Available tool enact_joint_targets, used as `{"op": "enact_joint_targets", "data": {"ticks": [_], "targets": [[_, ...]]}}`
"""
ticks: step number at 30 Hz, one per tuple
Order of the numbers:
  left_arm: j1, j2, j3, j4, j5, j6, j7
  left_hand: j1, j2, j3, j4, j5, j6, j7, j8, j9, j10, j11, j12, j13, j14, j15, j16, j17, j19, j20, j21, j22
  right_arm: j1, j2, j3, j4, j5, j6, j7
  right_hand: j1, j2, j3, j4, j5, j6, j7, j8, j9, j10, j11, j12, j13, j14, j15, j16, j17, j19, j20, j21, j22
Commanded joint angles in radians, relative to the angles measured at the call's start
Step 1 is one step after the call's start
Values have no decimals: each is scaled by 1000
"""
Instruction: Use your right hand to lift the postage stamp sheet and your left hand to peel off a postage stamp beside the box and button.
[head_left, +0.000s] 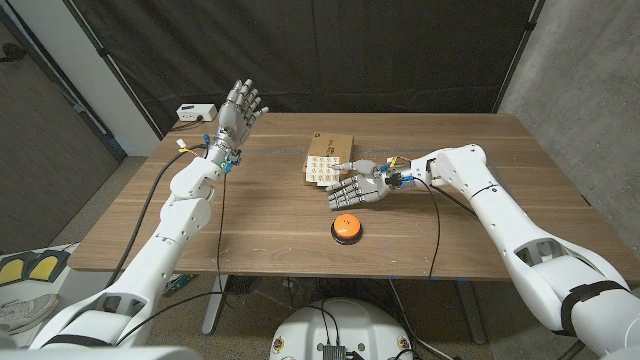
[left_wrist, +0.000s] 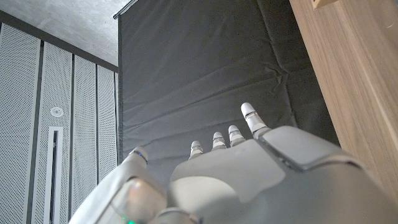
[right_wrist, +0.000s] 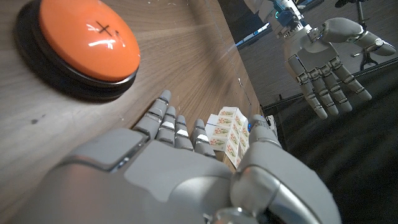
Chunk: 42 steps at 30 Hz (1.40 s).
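Your right hand (head_left: 358, 188) hovers low over the bench (head_left: 250, 230), fingers spread and holding nothing, just beside the stamp sheet (head_left: 322, 171). The sheet rests against the box (head_left: 332, 146), with your fingertips just at its near corner. The orange button (head_left: 346, 227) sits just nearer you than that hand. Your left hand (head_left: 237, 111) is raised well off to the sheet's left, fingers apart and empty.

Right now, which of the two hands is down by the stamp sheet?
The right hand, fingers spread low over the table beside the stamp sheet and beyond the orange button. The left hand is raised, open, well clear.
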Motion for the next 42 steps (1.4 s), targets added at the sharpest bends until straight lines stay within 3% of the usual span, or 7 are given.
{"op": "enact_joint_targets", "data": {"ticks": [1, 8, 13, 17, 27, 36, 42], "targets": [[-19, -6, -7, 42, -11, -13, -23, 12, 3, -3, -5, 8, -114, 3, 3, 4, -29, 4, 5, 6, 10, 0, 9, 3, -84, 4, -2, 3, -52, 74, 74, -2, 7, 74, -92, 40, 3, 16, -14, 10, 9, 72, 12, 6, 28, -12, 15, 5, 24, -26, 15, -2, 25, -20, 8, 4], [-42, -7, -2, 75, -13, -11, -41, 13, 3, -3, -5, 8, -113, 3, 3, 4, -28, 4, 5, 6, 10, 1, 8, 3, -83, 4, -3, 3, -76, 59, 93, -111, -14, 30, -188, 134, -14, 43, -23, 13, 44, 41, 27, 7, 109, -44, 41, 7, 124, -64, 30, -2, 99, -42, 44, 12], [-62, -10, 4, 101, -16, -15, -60, 14, 3, -4, -6, 8, -114, 3, 2, 4, -29, 5, 4, 6, 9, 0, 7, 3, -83, 4, -3, 3, -48, 14, 73, -181, -25, -78, -217, 120, -19, 30, -3, 10, 30, 54, 19, 8, 95, -14, 31, 7, 134, -36, 27, 4, 110, -14, 54, 17], [-77, -12, 8, 122, -20, -13, -74, 14, 3, -4, -6, 8, -113, 3, 2, 4, -28, 4, 4, 6, 10, 1, 7, 3, -82, 3, -4, 3, -6, -19, 42, -216, -39, -167, -242, 110, -15, 25, 8, 9, 29, 62, 17, 8, 95, -11, 29, 7, 142, -27, 29, 7, 123, -4, 62, 18], [-111, -16, 22, 156, -14, -17, -93, 15, 3, -5, -7, 9, -114, 3, 1, 4, -29, 5, 3, 6, 9, 1, 5, 3, -82, 4, -5, 3, 115, -133, -82, -251, -72, -257, -203, 108, 0, 25, 18, 17, 19, 81, 11, 10, 120, 1, 32, 8, 250, -33, 38, 8, 298, 5, 159, 36], [-126, -19, 42, 154, 2, -13, -85, 16, 2, -6, -8, 9, -115, 2, 0, 4, -29, 4, 2, 6, 9, 1, 5, 3, -84, 5, -7, 3, 101, -172, -55, -307, -83, -274, -243, 94, -15, 15, 22, 15, 54, 81, 21, 11, 182, 0, 49, 8, 331, -43, 40, 9, 394, 15, 231, 57], [-130, -20, 53, 144, 11, -12, -81, 18, 2, -6, -8, 9, -116, 3, 0, 4, -31, 3, 1, 6, 8, 2, 4, 2, -85, 5, -8, 3, 87, -193, -37, -339, -90, -279, -271, 92, -19, 13, 21, 14, 65, 82, 23, 11, 194, 1, 52, 8, 347, -42, 40, 9, 415, 23, 247, 60]]}}
